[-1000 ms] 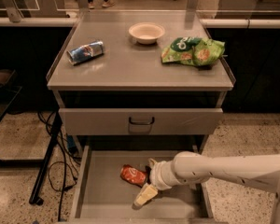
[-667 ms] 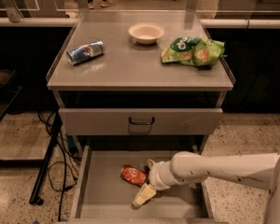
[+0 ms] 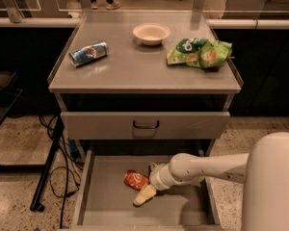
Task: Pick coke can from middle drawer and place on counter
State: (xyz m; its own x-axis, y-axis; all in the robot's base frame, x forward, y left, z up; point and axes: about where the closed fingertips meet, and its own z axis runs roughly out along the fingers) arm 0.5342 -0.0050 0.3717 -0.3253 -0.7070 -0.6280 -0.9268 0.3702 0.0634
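Observation:
The coke can (image 3: 135,179), red-orange and lying on its side, rests on the floor of the open middle drawer (image 3: 106,203), left of centre. My gripper (image 3: 145,185) reaches into the drawer from the right on a white arm and is low over the drawer floor right beside the can. It is open: one cream finger (image 3: 144,195) points down-left just in front of the can, and the other fingertip (image 3: 153,166) shows behind it. The counter (image 3: 135,69) is the grey cabinet top above.
On the counter lie a blue-and-silver can (image 3: 88,53) at the left, a cream bowl (image 3: 151,33) at the back and a green snack bag (image 3: 200,52) at the right. A shut drawer front with a dark handle (image 3: 145,124) overhangs the open drawer. Cables and a stand leg (image 3: 48,170) are on the floor to the left.
My gripper has edged slightly left and closer to the coke can. The can has not moved.

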